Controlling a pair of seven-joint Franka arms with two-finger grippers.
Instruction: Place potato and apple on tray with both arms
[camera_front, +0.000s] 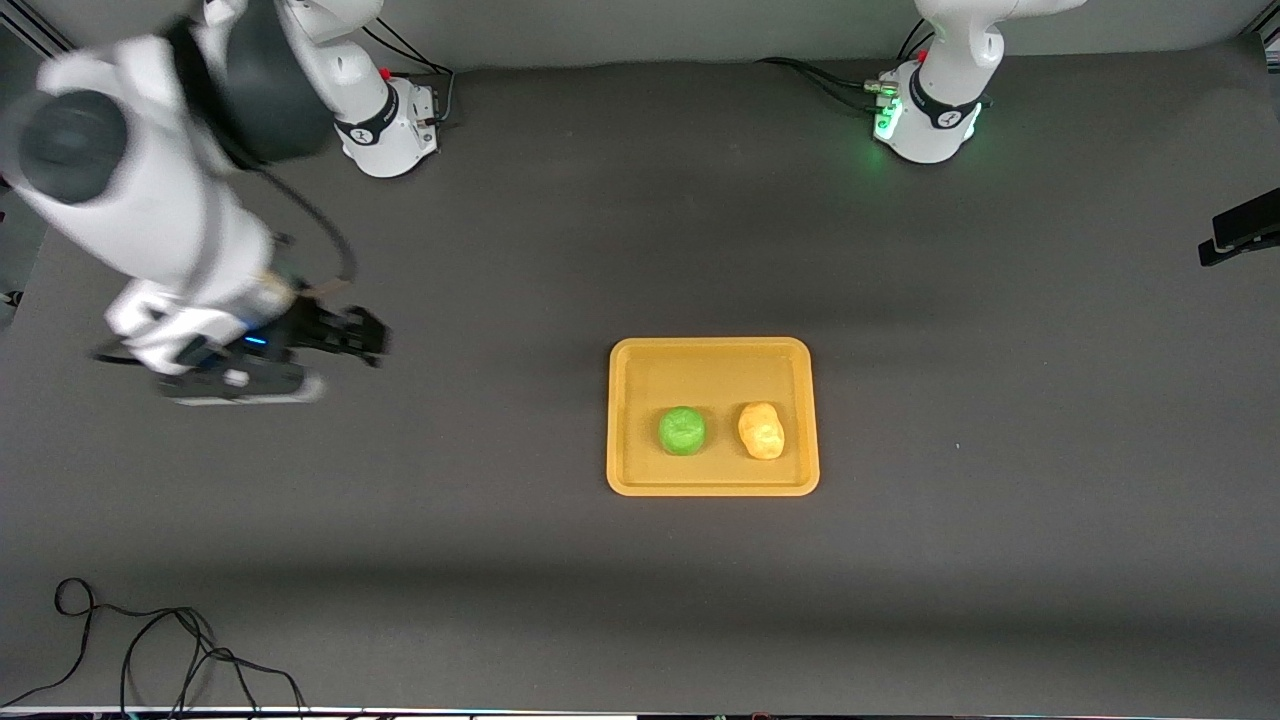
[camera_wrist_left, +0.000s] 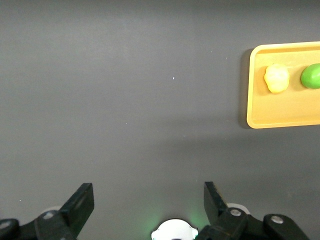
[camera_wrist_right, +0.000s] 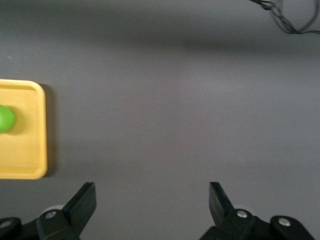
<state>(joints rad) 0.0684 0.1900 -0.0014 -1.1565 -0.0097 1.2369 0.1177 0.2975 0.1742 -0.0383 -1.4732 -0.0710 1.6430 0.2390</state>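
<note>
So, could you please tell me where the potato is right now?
The potato lies in the tray, beside the apple, on the side toward the left arm's end of the table.

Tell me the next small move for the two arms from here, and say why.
Probably only a retreat: swing the right tool up toward its base and stop. The apple and the potato already sit side by side in the tray, apart from each other. Both tools are open and empty, the right over bare table, the left tool off the tray too, so nothing seems left to pick.
</note>
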